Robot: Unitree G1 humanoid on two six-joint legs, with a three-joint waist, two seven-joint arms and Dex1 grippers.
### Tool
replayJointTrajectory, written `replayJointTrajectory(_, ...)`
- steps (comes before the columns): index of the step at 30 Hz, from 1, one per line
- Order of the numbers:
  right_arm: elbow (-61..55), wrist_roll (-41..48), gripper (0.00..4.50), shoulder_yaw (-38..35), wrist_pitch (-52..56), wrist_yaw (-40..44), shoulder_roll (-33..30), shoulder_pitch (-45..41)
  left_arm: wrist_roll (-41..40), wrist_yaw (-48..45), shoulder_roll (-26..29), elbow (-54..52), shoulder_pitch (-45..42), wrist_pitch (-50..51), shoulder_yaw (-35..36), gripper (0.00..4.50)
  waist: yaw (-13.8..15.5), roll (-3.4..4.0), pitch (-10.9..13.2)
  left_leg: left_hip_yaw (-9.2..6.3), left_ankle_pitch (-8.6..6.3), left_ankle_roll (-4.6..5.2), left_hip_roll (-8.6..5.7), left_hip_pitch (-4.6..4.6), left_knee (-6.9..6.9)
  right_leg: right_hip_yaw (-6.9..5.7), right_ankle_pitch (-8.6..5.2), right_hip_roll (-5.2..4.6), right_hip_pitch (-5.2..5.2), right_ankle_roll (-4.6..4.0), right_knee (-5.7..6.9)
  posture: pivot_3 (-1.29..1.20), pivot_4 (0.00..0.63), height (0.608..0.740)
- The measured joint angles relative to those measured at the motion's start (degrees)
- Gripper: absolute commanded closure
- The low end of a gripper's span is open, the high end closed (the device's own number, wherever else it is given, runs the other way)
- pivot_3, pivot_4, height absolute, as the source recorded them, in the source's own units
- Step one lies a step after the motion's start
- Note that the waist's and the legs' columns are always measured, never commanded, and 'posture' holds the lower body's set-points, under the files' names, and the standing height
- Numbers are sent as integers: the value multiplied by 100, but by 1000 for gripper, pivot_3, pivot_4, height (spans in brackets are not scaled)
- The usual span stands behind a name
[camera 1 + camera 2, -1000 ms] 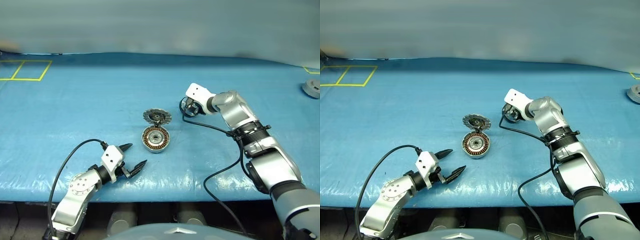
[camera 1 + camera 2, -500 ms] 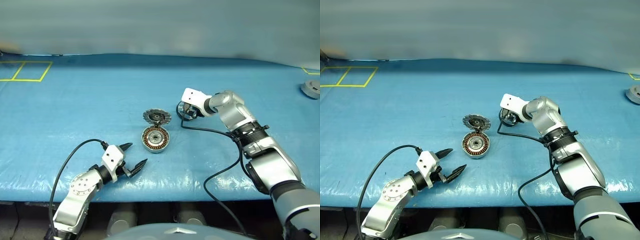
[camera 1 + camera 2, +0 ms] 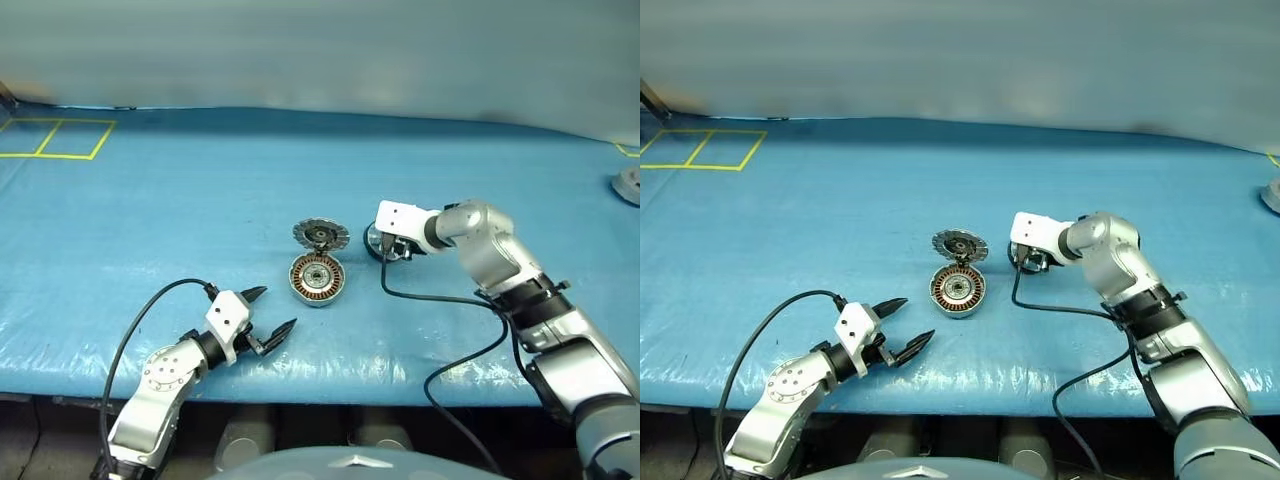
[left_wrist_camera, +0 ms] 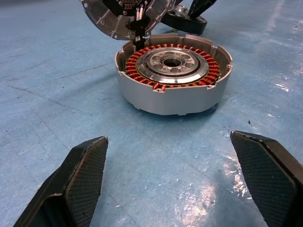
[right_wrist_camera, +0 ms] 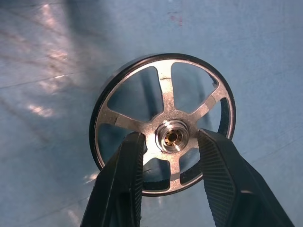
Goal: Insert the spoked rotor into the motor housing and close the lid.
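Blue mat (image 3: 150, 200): spoked rotor (image 5: 163, 124) between right claw (image 5: 169, 156) fingers

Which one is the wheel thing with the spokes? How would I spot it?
Look near the middle of the blue table cover. Beside the open round silver-grey case ringed with copper coils, the right hand grips a small round wheel by its hub. It alone has six flat silver spokes with gaps showing the blue through; the propped ribbed grey disc nearby has none.
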Motion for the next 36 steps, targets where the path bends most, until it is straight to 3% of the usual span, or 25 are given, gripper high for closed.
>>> replayJointTrajectory(6,-1782,146,3084,-344,1026,85,-293,1155,0,-52,15,-3,0,3,-5,0,4,-31,-19,3,-1,-1,5,9,1,-2,-13,-1,4,-9,0,0,150,740)
replayJointTrajectory(8,-2372,291,3438,-543,1429,66,-292,1520,-2,-93,65,-3,31,8,-1,0,3,-35,-21,5,-2,-2,7,8,1,-2,-25,-2,2,6,1,0,150,740)
replayJointTrajectory(11,-2983,552,4451,-652,1992,42,-285,1809,-5,-127,92,-2,0,10,-4,0,-48,-36,-16,18,-2,-2,17,9,2,2,-26,0,-3,10,2,0,150,740)
replayJointTrajectory(22,-3806,1195,4482,-613,2599,-439,-290,1868,-12,-318,113,65,-179,9,-4,0,-27,-30,-7,21,-2,-1,14,-18,3,1,-20,-1,-29,8,0,0,150,740)
replayJointTrajectory(25,-3798,1374,3900,-616,2645,-483,-317,1717,-12,-340,113,82,-205,9,-4,0,-32,-29,-6,19,-2,-1,15,-21,3,0,-15,1,-32,2,0,0,150,740)
replayJointTrajectory(29,-3756,1440,2631,-599,2706,-720,-328,1464,-11,-335,112,83,-203,10,-2,0,-31,-29,-6,20,-2,-1,14,-24,3,0,-15,0,-35,3,0,0,150,740)
replayJointTrajectory(36,-3400,1466,2631,-402,2695,-1004,-329,1090,-12,-289,106,82,-159,14,2,0,-31,-30,-6,17,-2,-1,13,-30,3,-1,-5,1,-39,-9,0,0,150,740)
